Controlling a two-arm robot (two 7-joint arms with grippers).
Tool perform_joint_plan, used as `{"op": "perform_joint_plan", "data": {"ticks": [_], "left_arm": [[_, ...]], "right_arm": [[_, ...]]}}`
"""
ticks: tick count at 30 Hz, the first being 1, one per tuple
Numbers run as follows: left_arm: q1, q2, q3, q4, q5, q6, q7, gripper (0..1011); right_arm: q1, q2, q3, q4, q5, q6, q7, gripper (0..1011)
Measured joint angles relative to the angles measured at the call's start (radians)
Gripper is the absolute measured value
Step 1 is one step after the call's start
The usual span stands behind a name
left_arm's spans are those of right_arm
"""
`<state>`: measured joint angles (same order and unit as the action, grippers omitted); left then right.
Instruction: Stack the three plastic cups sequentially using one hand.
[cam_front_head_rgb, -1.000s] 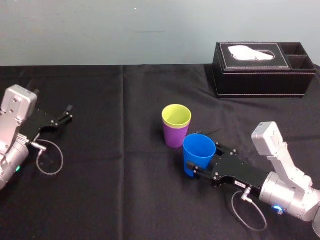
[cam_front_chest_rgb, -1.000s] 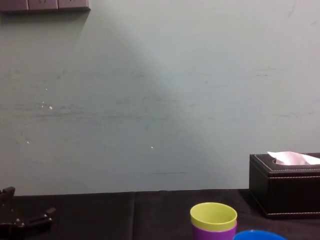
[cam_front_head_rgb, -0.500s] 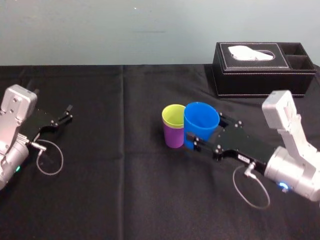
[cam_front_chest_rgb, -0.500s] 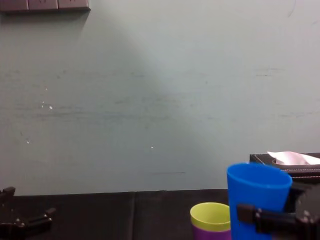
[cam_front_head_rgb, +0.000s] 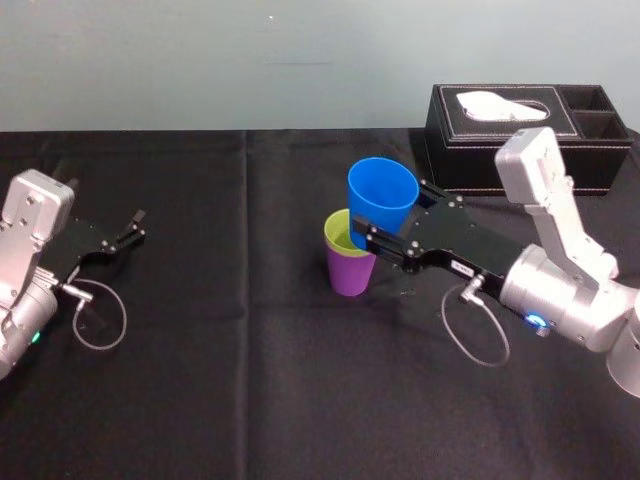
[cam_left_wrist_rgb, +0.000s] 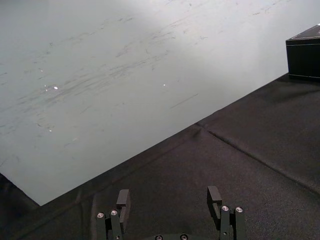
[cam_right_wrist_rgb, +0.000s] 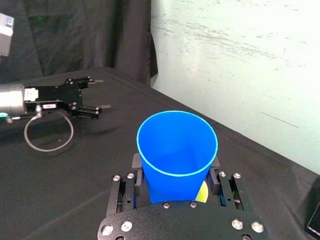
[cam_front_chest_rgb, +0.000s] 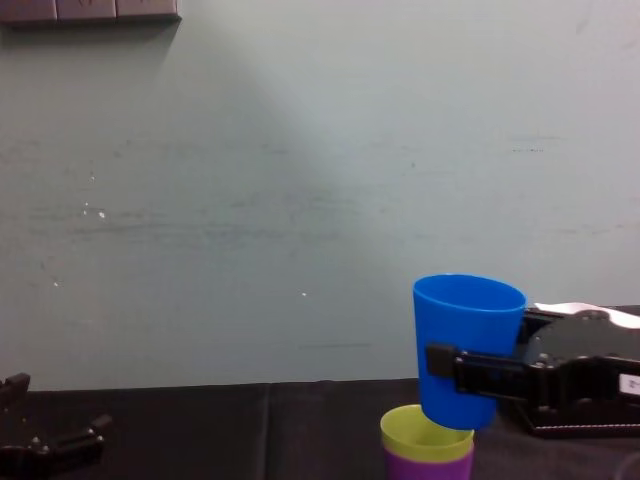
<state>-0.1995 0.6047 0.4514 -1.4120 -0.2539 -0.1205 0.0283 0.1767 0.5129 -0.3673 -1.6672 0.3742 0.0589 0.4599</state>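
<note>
I have the blue cup (cam_front_head_rgb: 382, 195) pinched in the right gripper (cam_front_head_rgb: 385, 230), one jaw on each side of its lower wall, mouth up. I grip low so the rim stays free and the base can drop straight into the stack.

The yellow-green cup (cam_front_head_rgb: 338, 235) sits nested in the purple cup (cam_front_head_rgb: 350, 275), and the pair stands upright near the middle of the counter (cam_front_head_rgb: 250, 350). The chest view puts the blue cup's (cam_front_chest_rgb: 468, 340) base just above the yellow-green rim (cam_front_chest_rgb: 415, 440) and a little toward my right of its centre (I judge the two are close but not touching). The right wrist view agrees: a sliver of yellow-green shows under one side of the blue cup (cam_right_wrist_rgb: 177, 155).

I read this as the last stacking step, with two cups done and one in the air. The next move calls for a small shift left and then a straight descent. A tilted or off-centre drop could catch the rim and tip the pair.

The left gripper (cam_front_head_rgb: 135, 225) lies parked at the counter's left, jaws spread. The tissue box (cam_front_head_rgb: 510, 140) stands well behind.
</note>
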Motion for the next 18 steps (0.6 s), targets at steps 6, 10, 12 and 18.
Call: {"op": "perform_joint_plan", "data": {"ticks": [6, 10, 12, 18], "left_arm": [[0.0, 0.0, 0.0, 0.0, 0.0, 0.0, 0.0, 1011], [0.0, 0.0, 0.0, 0.0, 0.0, 0.0, 0.0, 1012], [0.0, 0.0, 0.0, 0.0, 0.0, 0.0, 0.0, 1011], [0.0, 0.0, 0.0, 0.0, 0.0, 0.0, 0.0, 1011]], "right_arm": [[0.045, -0.03, -0.019, 0.056, -0.01, -0.004, 0.001, 716], [0.067, -0.047, -0.028, 0.084, -0.01, -0.005, 0.003, 716], [0.078, -0.055, -0.032, 0.099, -0.011, -0.005, 0.003, 716], [0.102, -0.071, -0.042, 0.135, -0.016, -0.004, 0.003, 717]]}}
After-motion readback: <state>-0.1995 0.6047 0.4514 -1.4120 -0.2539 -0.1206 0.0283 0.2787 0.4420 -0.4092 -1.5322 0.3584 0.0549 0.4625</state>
